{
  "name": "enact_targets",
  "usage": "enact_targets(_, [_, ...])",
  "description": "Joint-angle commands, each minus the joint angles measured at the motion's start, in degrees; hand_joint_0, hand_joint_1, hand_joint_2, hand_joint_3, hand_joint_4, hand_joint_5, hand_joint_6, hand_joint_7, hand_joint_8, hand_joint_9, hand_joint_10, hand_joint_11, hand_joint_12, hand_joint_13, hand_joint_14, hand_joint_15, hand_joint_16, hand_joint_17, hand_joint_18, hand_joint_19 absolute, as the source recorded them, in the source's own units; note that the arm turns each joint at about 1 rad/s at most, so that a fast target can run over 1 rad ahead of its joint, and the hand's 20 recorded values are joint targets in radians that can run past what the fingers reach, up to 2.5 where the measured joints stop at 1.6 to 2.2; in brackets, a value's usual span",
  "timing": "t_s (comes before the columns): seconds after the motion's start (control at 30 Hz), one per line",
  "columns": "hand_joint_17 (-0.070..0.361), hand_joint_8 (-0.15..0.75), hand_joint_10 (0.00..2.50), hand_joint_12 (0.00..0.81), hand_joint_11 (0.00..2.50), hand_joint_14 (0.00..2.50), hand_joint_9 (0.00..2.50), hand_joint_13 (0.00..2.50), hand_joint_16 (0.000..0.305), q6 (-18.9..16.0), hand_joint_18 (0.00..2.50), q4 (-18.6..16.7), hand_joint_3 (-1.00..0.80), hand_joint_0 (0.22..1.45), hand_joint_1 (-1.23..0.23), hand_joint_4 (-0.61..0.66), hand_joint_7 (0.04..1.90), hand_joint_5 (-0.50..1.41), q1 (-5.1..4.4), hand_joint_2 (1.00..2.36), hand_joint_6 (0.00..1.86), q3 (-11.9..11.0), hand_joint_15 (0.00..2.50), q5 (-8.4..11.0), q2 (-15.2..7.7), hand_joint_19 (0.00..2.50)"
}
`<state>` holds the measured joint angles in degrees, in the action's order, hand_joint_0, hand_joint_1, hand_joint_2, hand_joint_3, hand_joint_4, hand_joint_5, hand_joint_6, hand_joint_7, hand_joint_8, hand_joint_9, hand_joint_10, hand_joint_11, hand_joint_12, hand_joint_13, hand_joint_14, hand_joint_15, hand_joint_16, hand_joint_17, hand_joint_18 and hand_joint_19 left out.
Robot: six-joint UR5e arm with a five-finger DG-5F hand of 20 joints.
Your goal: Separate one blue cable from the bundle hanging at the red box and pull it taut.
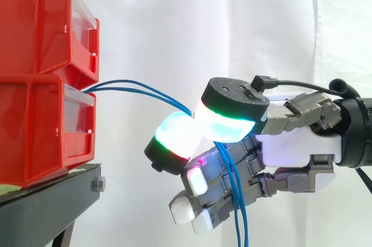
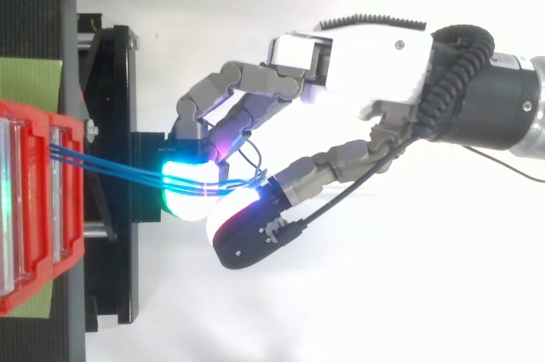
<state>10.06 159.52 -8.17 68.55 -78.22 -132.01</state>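
Thin blue cables (image 1: pixel 136 89) run out of the gap between two stacked red bins (image 1: pixel 40 78) and slope down to the right. They pass between two glowing pads of my hand (image 1: pixel 290 142), where a finger and the thumb pinch them. Below the pinch the blue cables (image 1: pixel 235 200) hang straight down past the curled lower fingers. From above, the cables (image 2: pixel 119 170) stretch from the red bins (image 2: pixel 34 200) across to the glowing pads (image 2: pixel 192 187). I cannot tell how many strands sit inside the pinch.
The bins rest on a black stand (image 1: pixel 52 200) with a bolt at its corner. A white curtain hangs behind everything. From above, the stand's black frame (image 2: pixel 128 123) lies just left of my hand.
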Motion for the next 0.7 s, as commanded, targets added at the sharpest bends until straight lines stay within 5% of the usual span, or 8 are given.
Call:
enact_targets(0.0, [0.077,0.286,0.02,0.291,0.76,0.02,0.89,0.77,0.034,-0.3,0.61,0.0,-0.5,0.67,-0.82,0.1,0.98,-0.19,0.0,1.0,0.93,0.0,0.44,0.0,0.0,0.47])
enact_targets(0.27, [0.085,0.309,0.02,0.314,0.75,0.02,0.91,0.8,0.038,-0.1,0.63,0.0,-0.5,0.53,-0.69,0.15,0.96,-0.19,0.0,1.0,0.91,0.0,0.46,0.0,0.0,0.49])
enact_targets(0.5, [0.081,0.305,0.02,0.304,0.73,0.02,0.91,0.79,0.036,-0.1,0.61,0.0,-0.5,0.61,-0.48,0.12,0.98,-0.19,0.0,1.0,0.9,0.0,0.46,0.0,0.0,0.52])
enact_targets(0.67, [0.082,0.31,0.02,0.309,0.74,0.02,0.91,0.79,0.037,-0.3,0.63,0.0,-0.38,0.63,-0.56,0.11,1.04,-0.18,0.0,1.01,0.91,0.0,0.46,0.09,0.0,0.53])
